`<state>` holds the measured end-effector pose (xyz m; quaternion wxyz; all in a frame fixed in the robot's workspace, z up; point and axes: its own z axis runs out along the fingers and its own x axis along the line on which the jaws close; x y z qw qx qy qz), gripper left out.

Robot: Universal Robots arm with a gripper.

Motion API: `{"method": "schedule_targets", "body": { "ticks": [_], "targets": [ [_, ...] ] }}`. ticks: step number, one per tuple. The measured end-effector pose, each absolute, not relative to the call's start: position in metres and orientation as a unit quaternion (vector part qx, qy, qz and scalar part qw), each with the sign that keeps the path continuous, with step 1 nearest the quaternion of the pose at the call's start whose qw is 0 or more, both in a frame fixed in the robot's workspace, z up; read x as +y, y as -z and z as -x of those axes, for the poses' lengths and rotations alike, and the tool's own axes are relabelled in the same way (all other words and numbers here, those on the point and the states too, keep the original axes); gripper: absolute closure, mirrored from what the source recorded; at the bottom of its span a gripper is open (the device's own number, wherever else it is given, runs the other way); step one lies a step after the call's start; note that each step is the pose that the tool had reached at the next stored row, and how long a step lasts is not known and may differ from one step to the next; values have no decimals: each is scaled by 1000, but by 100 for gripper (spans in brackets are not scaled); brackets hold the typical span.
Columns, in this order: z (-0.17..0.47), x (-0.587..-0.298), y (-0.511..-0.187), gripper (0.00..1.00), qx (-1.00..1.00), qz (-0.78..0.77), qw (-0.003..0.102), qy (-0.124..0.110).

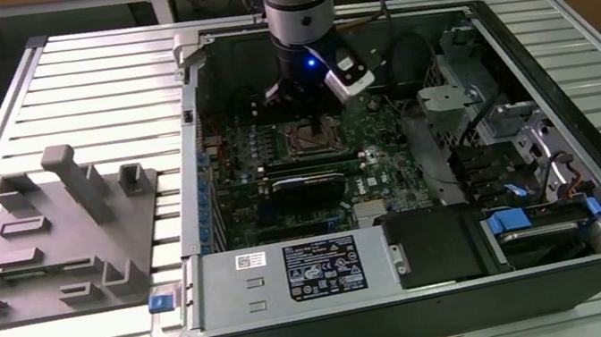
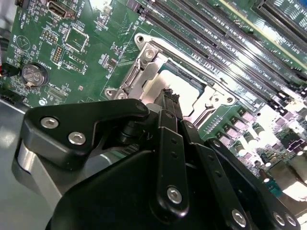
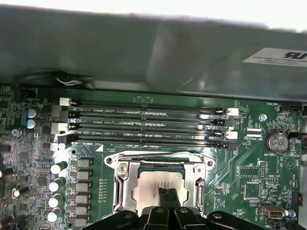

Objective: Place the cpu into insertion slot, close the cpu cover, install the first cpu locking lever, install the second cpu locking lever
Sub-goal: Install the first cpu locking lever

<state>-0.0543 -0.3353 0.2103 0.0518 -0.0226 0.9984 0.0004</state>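
Observation:
The insertion slot (image 1: 314,137) sits mid-board inside the open computer case. In both wrist views the silver cpu cover (image 3: 125,178) (image 2: 144,67) lies flat on the socket. The cpu's grey metal face (image 3: 153,184) (image 2: 184,88) shows through its window. My gripper (image 3: 168,195) (image 2: 169,96) hangs over the middle of the cpu with its two black fingers pressed together and nothing between them. The tips are at or just above the chip's face. In the exterior view the gripper (image 1: 299,96) is directly over the socket.
Long black memory slots (image 3: 148,124) run beside the socket, and a row of capacitors (image 3: 55,184) stands on another side. A black card with blue trim (image 1: 310,187) and the power supply box (image 1: 293,274) lie nearer the camera. A grey fixture tray (image 1: 59,243) is outside the case.

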Motion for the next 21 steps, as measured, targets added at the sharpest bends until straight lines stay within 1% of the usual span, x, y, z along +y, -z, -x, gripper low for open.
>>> {"method": "schedule_targets", "body": {
  "ticks": [7,10,14,21],
  "targets": [
    [54,-336,-210,89,998,40,51,1],
    [54,-336,-209,89,998,40,51,-7],
    [54,-336,-209,89,998,40,51,-7],
    [54,-336,-210,89,999,21,45,-5]
  ]
}}
